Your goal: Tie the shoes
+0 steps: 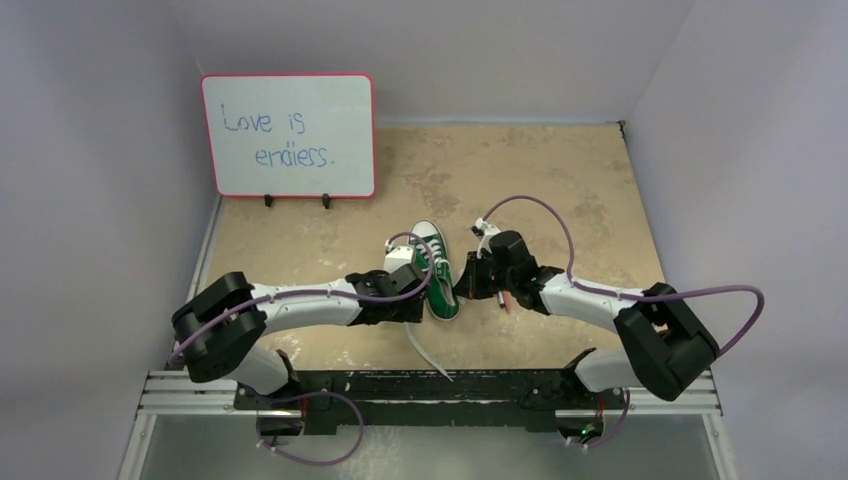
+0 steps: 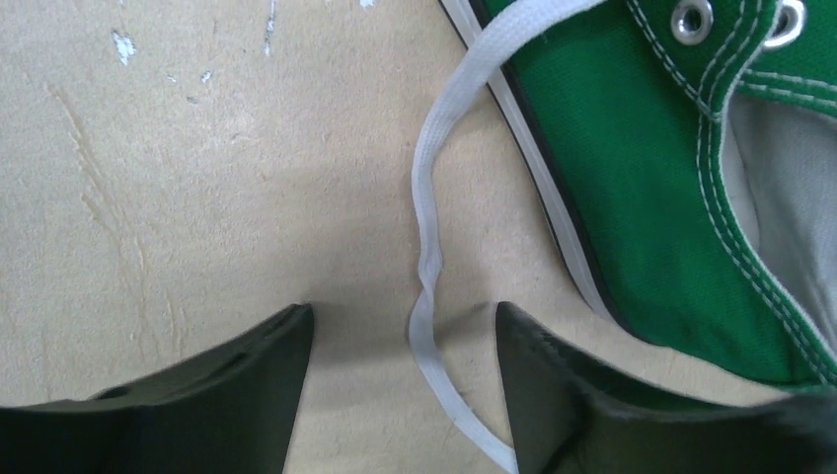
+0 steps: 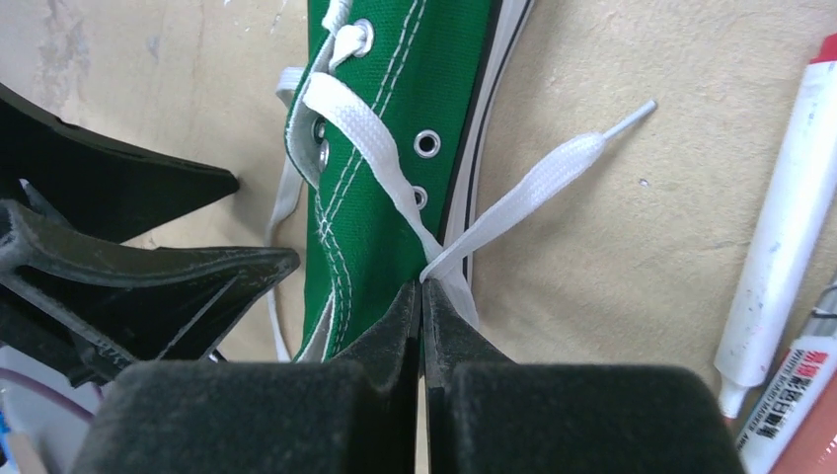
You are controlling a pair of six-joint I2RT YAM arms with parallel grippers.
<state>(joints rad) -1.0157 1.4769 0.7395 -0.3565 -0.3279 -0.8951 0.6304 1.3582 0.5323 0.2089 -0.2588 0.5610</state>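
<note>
The green sneaker (image 1: pixel 436 270) lies in the middle of the table, toe away from the arms. In the left wrist view its green side (image 2: pixel 642 168) is at the right, and a white lace (image 2: pixel 424 296) runs down along the table between my left gripper's (image 2: pixel 405 321) open fingers, touching neither at the tips. My left gripper (image 1: pixel 415 292) sits at the shoe's left side. My right gripper (image 3: pixel 422 286) is shut on the other white lace (image 3: pixel 395 168) where it folds beside the shoe (image 3: pixel 395 79); its loose end (image 3: pixel 553 173) lies to the right. It sits at the shoe's right side (image 1: pixel 470 285).
A white pen (image 3: pixel 790 217) and a red-and-white pen (image 3: pixel 799 405) lie right of the shoe. A whiteboard (image 1: pixel 288 135) stands at the back left. A lace end (image 1: pixel 428 355) trails toward the near rail. The left gripper's fingers (image 3: pixel 148 276) show in the right wrist view.
</note>
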